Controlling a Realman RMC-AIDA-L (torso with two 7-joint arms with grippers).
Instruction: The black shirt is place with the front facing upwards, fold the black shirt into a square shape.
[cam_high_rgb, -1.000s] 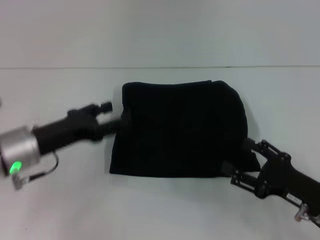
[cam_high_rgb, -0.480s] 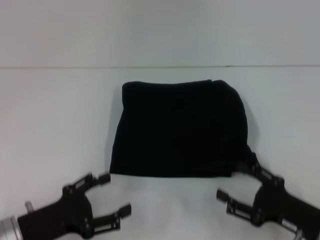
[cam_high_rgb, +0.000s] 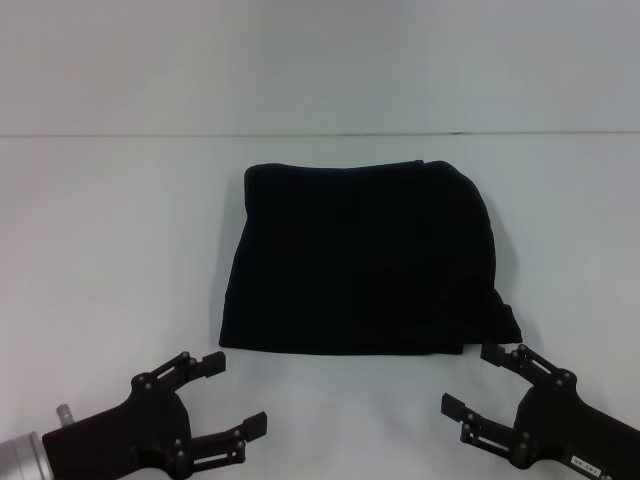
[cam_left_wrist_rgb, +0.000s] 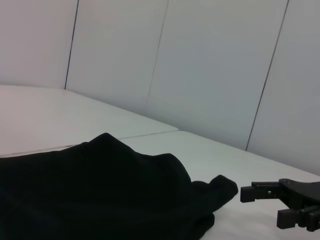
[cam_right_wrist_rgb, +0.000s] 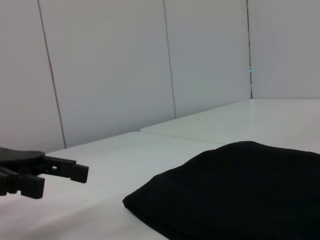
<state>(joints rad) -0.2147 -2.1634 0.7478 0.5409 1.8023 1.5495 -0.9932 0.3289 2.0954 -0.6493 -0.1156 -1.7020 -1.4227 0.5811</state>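
Observation:
The black shirt (cam_high_rgb: 360, 260) lies folded into a rough square in the middle of the white table, with no lettering showing. Its front right corner bulges out a little. My left gripper (cam_high_rgb: 233, 392) is open near the front edge, in front of the shirt's front left corner and clear of the cloth. My right gripper (cam_high_rgb: 472, 378) is open just in front of the front right corner, holding nothing. The left wrist view shows the shirt (cam_left_wrist_rgb: 100, 190) with the right gripper (cam_left_wrist_rgb: 260, 205) beyond it. The right wrist view shows the shirt (cam_right_wrist_rgb: 240, 190) and the left gripper (cam_right_wrist_rgb: 60, 181).
The white table (cam_high_rgb: 120, 230) spreads wide on both sides of the shirt. A pale wall (cam_high_rgb: 320, 60) rises behind the table's far edge. Nothing else lies on the table.
My left gripper has drawn back from the shirt's left edge to the front of the table. My right gripper has backed off from the front right corner.

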